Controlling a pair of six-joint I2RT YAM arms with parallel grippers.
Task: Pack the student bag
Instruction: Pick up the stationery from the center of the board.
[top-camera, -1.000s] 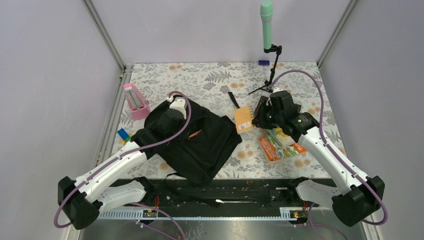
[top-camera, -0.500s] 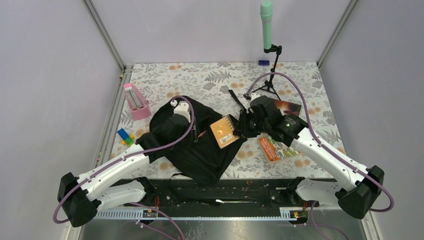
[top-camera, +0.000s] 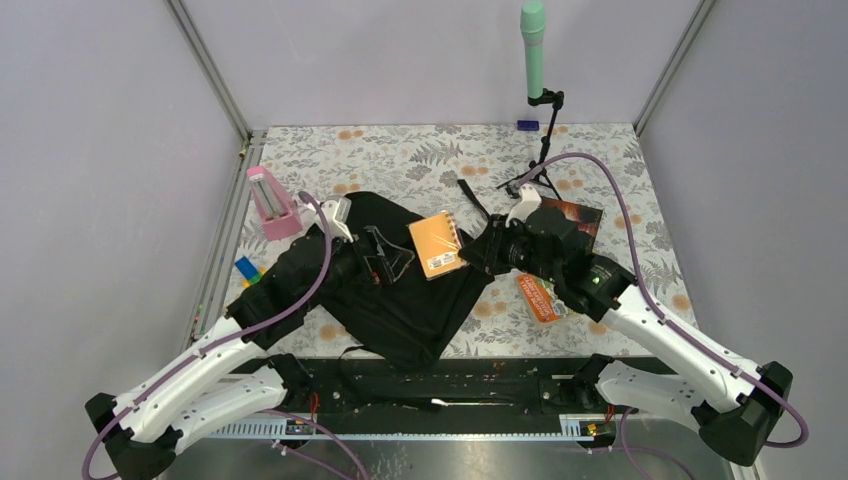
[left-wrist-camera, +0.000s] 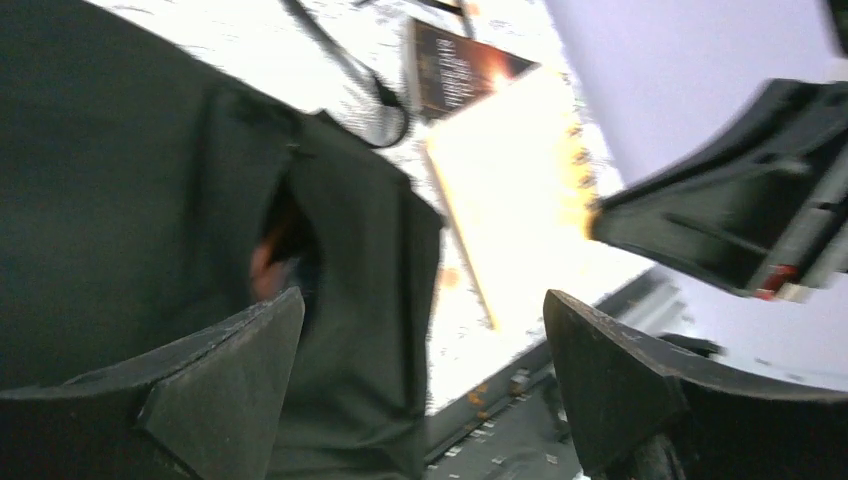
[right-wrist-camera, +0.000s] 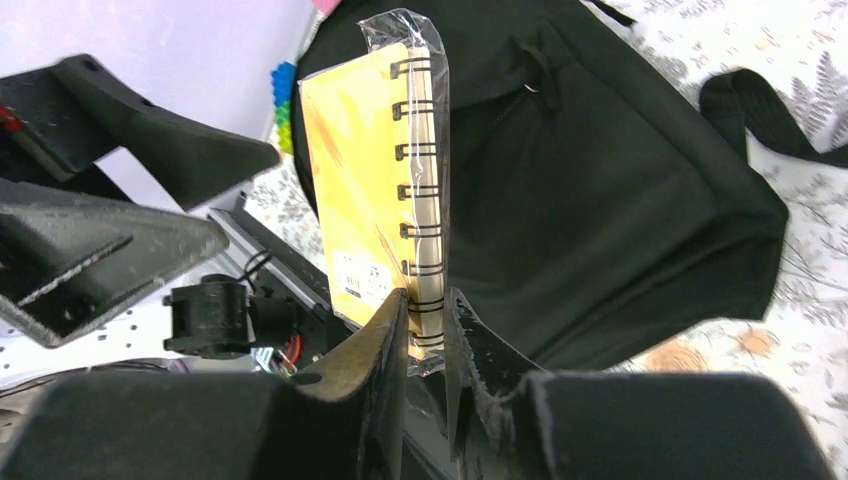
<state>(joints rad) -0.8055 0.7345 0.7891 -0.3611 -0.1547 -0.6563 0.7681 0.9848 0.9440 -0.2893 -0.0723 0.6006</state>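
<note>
The student bag (top-camera: 410, 295), a soft black backpack, lies flat mid-table. My left gripper (top-camera: 378, 256) hovers over its left part, open, with nothing between the fingers. In the left wrist view the wide-apart left gripper (left-wrist-camera: 420, 345) looks down on the bag's black fabric (left-wrist-camera: 120, 200). A little above the bag's upper right part hangs an orange spiral notebook (top-camera: 435, 246) in clear wrap, my right gripper (top-camera: 474, 250) shut on it. In the right wrist view the right gripper (right-wrist-camera: 425, 320) pinches the notebook (right-wrist-camera: 365, 180) at its wire spine, with the bag (right-wrist-camera: 600, 200) behind it.
A pink stand (top-camera: 270, 202) and coloured blocks (top-camera: 248, 271) sit left of the bag. A dark book (top-camera: 577, 214) and an orange packet (top-camera: 538, 298) lie near the right arm. A green microphone on a tripod (top-camera: 533, 50) stands at the back, a black strap (top-camera: 466, 194) before it.
My left gripper went from shut to open and rose. My right gripper carried the notebook leftward over the bag.
</note>
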